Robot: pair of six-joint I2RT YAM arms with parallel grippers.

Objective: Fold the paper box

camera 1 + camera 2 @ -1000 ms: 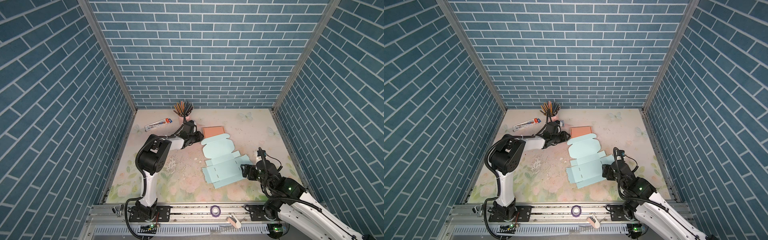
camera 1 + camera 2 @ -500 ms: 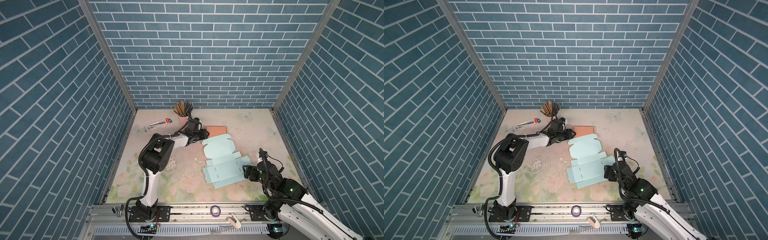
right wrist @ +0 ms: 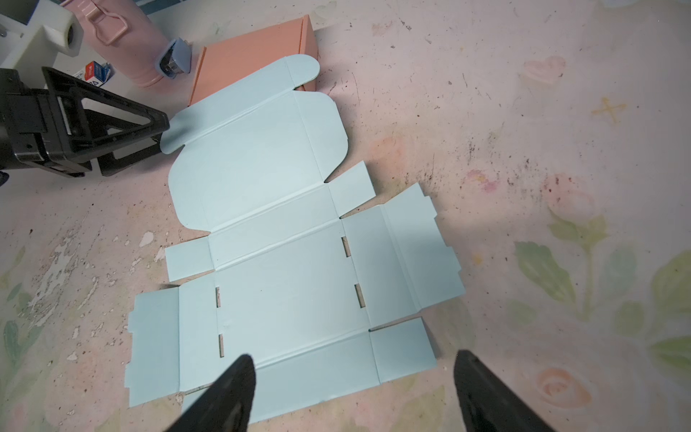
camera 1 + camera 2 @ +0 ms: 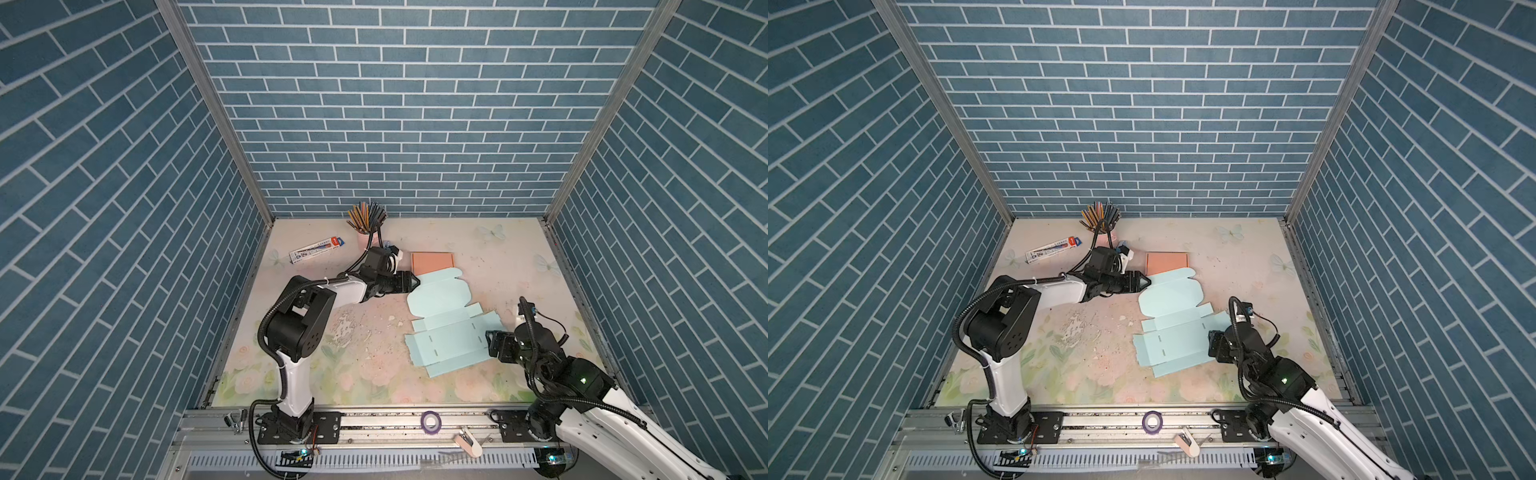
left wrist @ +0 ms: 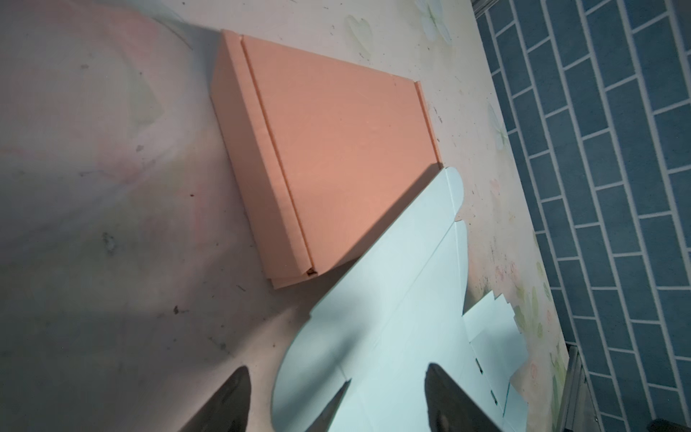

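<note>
Left end effector (image 4: 415, 283) and right end effector (image 4: 494, 347) both spread, empty. Paper box (image 4: 446, 332) flat on worktop (image 4: 374, 374), far edge overlapping orange box (image 4: 432, 262). I'd worry a one-sided pinch drags the whole sheet.

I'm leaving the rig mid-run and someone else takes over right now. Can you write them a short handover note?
Left gripper: jaws open, holding nothing, at the rounded far-left flap of the blue box blank.
Right gripper: jaws open, empty, at the blank's near right edge.
The blank lies flat on the table, its far flap overlapping the orange box.
Done: no fold visible.
Left: raise the walls, tuck the flaps, close the lid.
</note>
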